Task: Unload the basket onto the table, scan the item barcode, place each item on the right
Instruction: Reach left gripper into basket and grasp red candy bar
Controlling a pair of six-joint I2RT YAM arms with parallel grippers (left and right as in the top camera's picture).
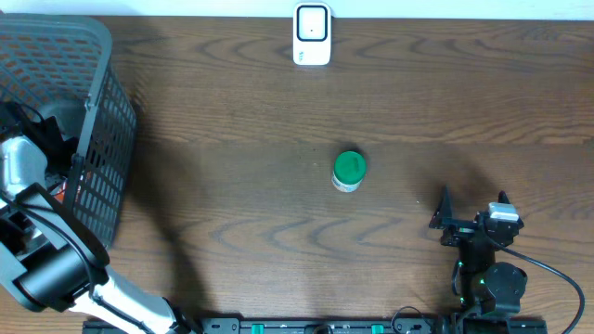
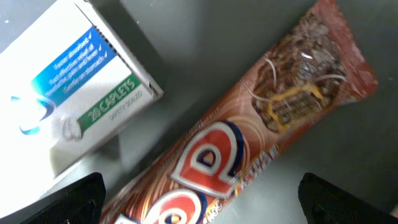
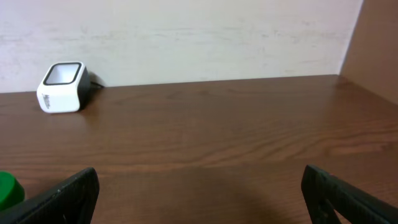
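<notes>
Presently: left gripper [image 2: 208, 208] spread wide, empty, over snack bar [image 2: 249, 137] and caplet box [image 2: 81, 93] inside basket [image 1: 93, 139]; right gripper [image 3: 199, 199] wide open, empty; green-lidded jar [image 1: 349, 169]; scanner [image 1: 312, 34] well beyond it.

Your left arm [image 1: 42, 264] reaches along the far left of the overhead view, wrist angled downward; the left gripper [image 2: 208, 202] hangs with its jaws spread wide; your right arm [image 1: 490, 278] sits folded low at the near right; the right gripper [image 1: 471, 215] points forward, roughly level, jaws likewise wide apart, gripping nothing.
</notes>
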